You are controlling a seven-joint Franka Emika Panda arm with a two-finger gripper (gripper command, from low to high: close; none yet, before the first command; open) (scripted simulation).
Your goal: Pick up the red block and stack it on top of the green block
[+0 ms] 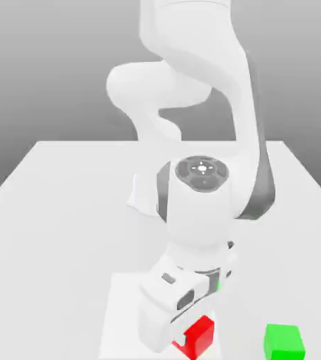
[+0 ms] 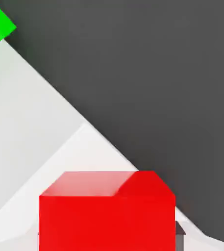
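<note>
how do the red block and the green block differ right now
The red block is at the gripper, over the white square patch; the green block stands away from the gripper, beyond that patch towards the exterior view's right. The red block is red, the green block green. Both are plain, box-shaped blocks.

Simulated lab-like scene: robot arm (image 1: pixel 201 204), plain pale tabletop (image 1: pixel 57 246), grey backdrop.

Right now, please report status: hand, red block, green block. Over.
Hand at red block, grip not confirmed. Red not on green. Green block apart, toward exterior view's right.
</note>
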